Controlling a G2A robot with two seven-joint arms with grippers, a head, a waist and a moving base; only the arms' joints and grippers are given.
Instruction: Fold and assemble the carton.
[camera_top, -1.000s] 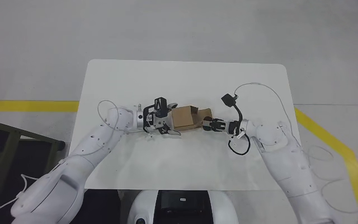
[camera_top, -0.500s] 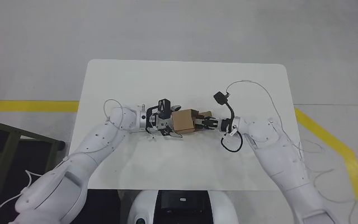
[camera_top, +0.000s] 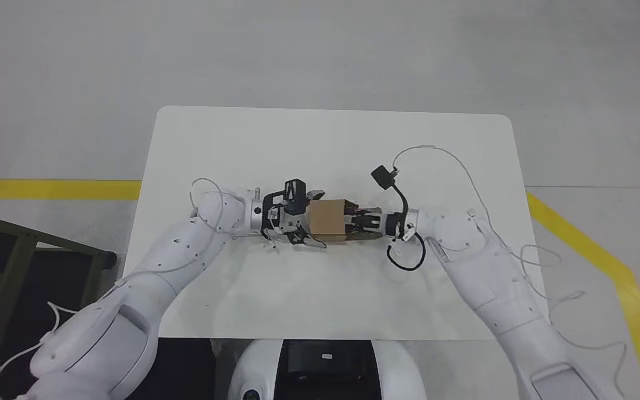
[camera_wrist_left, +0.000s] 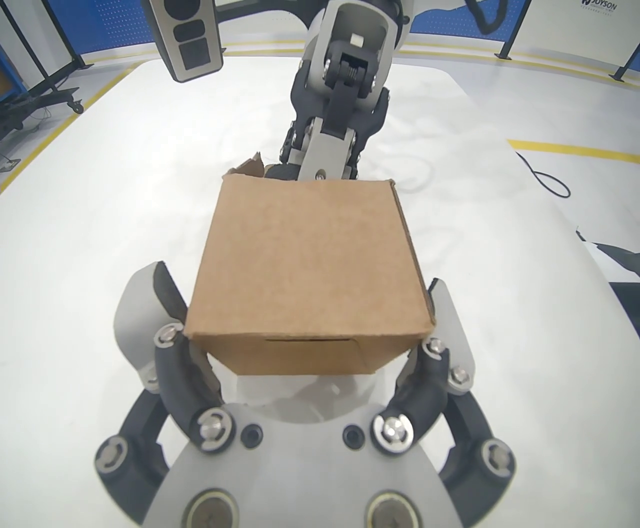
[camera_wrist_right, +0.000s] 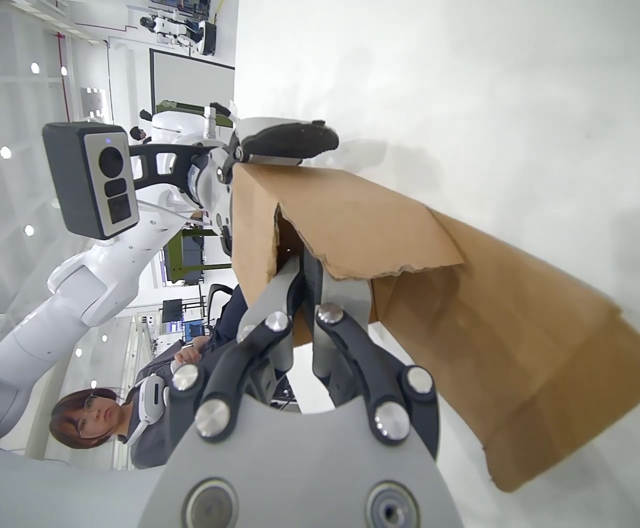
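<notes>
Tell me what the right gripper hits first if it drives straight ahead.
The carton: the right gripper points into its open end, so it likely meets the closed far end, between the open fingers of the left gripper.

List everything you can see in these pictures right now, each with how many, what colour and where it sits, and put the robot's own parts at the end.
carton: 1, brown, lying in the middle of the table between the two grippers; the end by the left gripper is closed, the end by the right gripper is open with a ragged-edged flap
table: 1, white, under the carton and both arms
floor tape: yellow strips on the grey floor on both sides of the table
left gripper: 1, grey and black, fingers on either side of the carton's closed end, against it
right gripper: 1, grey and black, fingers close together, tips inside the carton's open end
</notes>
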